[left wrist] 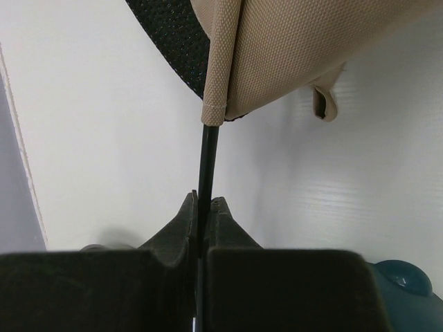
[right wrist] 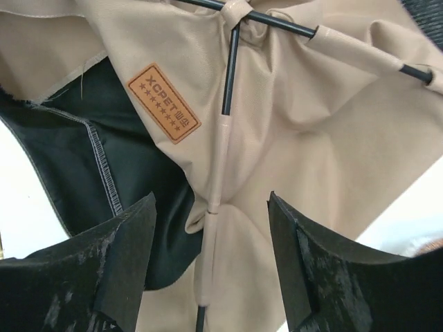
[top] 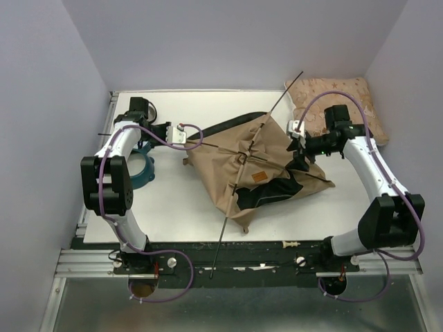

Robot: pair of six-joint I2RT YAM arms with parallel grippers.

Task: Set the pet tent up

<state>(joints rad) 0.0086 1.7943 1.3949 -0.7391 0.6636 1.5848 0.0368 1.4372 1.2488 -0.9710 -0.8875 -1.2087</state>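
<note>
Left fingers [left wrist: 176, 232] pinch pet tent [top: 263, 166] pole [left wrist: 208, 166] beside teal object [left wrist: 405, 277]; right fingers [right wrist: 124, 256] spread, cushion [top: 346, 93] nearby.

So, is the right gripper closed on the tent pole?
No, the right gripper stands open, the sleeved pole showing untouched between its jaws.

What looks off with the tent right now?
The tent lies crumpled and flat instead of standing. One long pole sticks out of it at a slant, overshooting the near edge of the table.

Fingers [left wrist: 178, 232] clamp the pet tent [left wrist: 297, 55] by its black pole [left wrist: 208, 162]
</note>
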